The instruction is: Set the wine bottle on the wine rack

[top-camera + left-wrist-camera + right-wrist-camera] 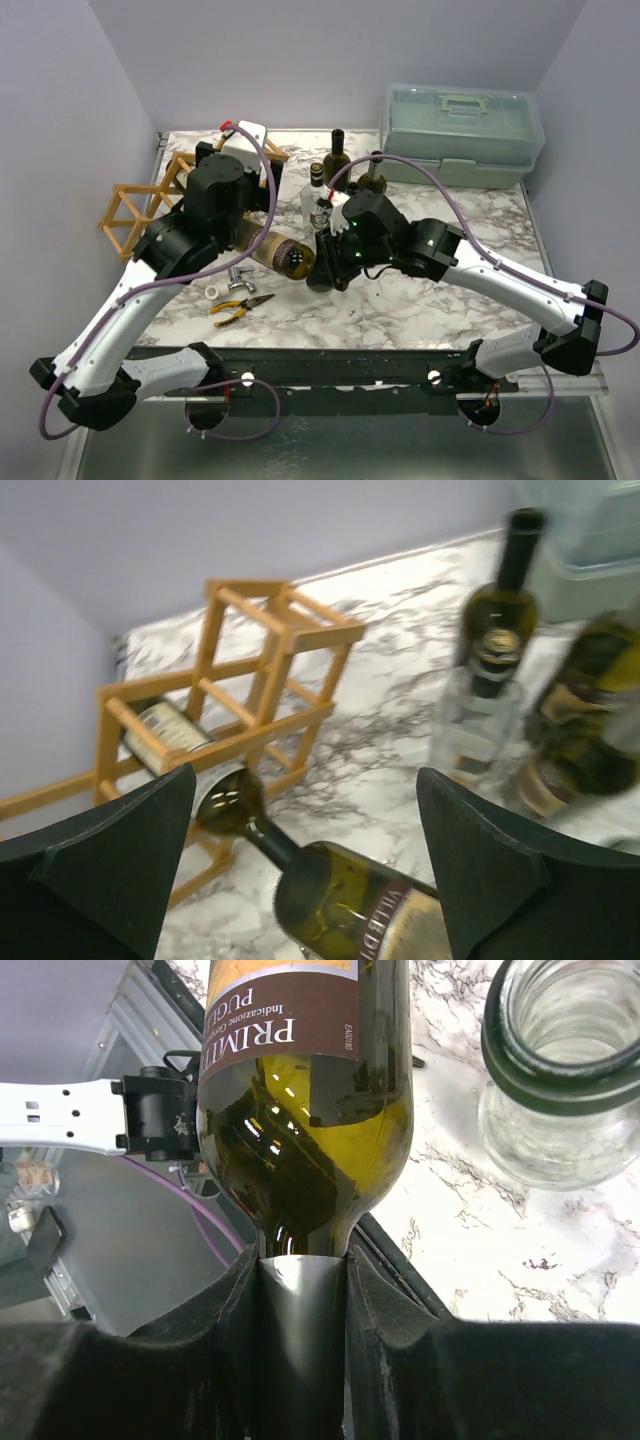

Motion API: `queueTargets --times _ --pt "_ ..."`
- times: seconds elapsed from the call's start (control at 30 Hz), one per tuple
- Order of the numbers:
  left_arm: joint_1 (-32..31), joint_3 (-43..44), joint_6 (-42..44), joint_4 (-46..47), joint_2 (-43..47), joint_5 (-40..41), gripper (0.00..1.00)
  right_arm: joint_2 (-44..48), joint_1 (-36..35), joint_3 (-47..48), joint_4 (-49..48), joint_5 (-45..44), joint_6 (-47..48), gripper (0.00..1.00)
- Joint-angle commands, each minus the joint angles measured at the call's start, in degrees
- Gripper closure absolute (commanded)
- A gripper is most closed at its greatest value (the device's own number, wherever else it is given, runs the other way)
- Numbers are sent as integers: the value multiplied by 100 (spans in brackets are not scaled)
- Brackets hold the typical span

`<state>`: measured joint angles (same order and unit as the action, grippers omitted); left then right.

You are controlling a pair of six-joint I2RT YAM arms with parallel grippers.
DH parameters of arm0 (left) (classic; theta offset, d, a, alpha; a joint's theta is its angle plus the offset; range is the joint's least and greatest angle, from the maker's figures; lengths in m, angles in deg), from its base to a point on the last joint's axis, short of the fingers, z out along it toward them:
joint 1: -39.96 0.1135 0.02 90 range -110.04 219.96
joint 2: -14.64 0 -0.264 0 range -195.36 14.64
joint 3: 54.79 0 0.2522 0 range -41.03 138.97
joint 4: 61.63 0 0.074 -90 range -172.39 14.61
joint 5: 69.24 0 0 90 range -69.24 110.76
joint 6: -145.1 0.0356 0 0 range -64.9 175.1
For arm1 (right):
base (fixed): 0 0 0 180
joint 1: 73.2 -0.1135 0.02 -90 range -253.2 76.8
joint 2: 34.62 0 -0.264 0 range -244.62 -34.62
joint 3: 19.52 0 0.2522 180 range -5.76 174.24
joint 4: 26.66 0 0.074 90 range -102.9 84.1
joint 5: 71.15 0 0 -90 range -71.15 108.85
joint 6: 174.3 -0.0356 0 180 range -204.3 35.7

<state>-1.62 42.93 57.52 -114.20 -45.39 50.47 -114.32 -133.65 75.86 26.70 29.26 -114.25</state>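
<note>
Wine bottle is held tilted in the air above the middle of the marble worktop. Neck points twd the R arm, labelled body reaches twd the wine rack at the far left. R hand is clamped on the neck right at the shoulder, pads tight on both sides. The glass is held well clear of the worktop.

L hand hangs over the body w/ fingers spread wide, a gap on each side, touching nothing.

Bottle isn't in a cell yet; its far end is just short of the rack's low front. One labelled bottle lies in a lower cell. Its green neck sticks out of the rack, just beside the held bottle's end.

Standing on the far side:
- clear glass bottle, nearest
- dark green bottle, behind it
- another bottle, by the translucent toolbox at the far right

Yellow-handled pliers lie nearer the front edge, apart from the bottle.
</note>
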Motion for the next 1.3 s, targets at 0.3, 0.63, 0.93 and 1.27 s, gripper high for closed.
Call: queueTargets --times 0.3,0.63,0.93,1.27 --pt "3457 361 -2034 -225 -1568 -803 18 710 -135 -107 -409 -346 168 99" --pt "4062 223 -2593 186 -2406 -713 35 728 -170 -359 -399 -467 323 99" --pt "4062 103 -2317 660 -2863 -903 46 751 -185 -440 -180 -587 467 99" --pt "4062 -74 -1802 1008 -3117 -1056 59 471 -454 -308 -124 -1011 324 99"
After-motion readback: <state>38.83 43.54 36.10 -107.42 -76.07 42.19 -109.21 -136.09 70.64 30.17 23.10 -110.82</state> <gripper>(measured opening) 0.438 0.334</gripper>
